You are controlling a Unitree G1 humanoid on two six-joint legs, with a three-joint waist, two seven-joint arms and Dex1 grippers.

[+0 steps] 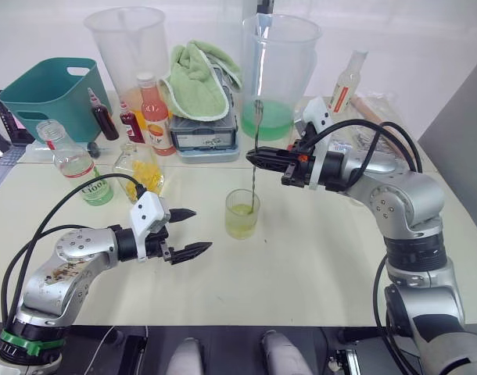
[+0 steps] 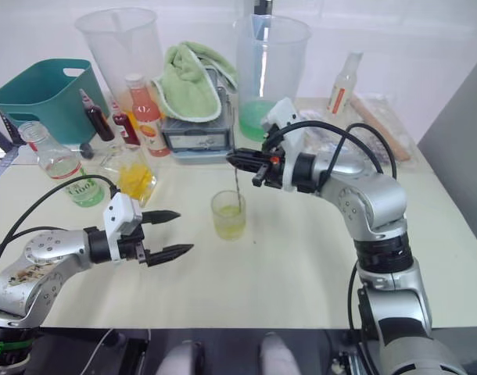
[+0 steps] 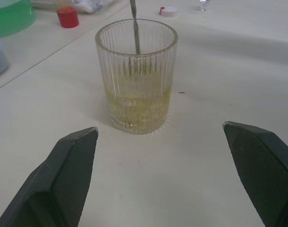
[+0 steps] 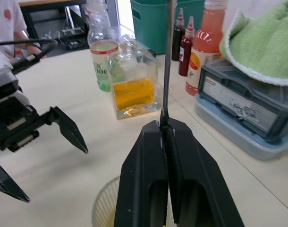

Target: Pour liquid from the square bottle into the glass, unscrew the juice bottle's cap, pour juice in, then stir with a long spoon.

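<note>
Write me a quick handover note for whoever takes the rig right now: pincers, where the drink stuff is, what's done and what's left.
Right pincer: shut on the long spoon, held upright with its lower end in the glass.
Left pincer: open, holding nothing, hovering beside the glass on the robot's left.
Glass: mid-table, part filled with pale yellow-green liquid.
Square bottle and juice bottle: standing at the back on the robot's left, juice bottle uncapped.
A small white cap lies on the table beyond the glass.
Done: both pours, judging by the liquid in the glass.
Left: stir, then take the spoon out.
</note>
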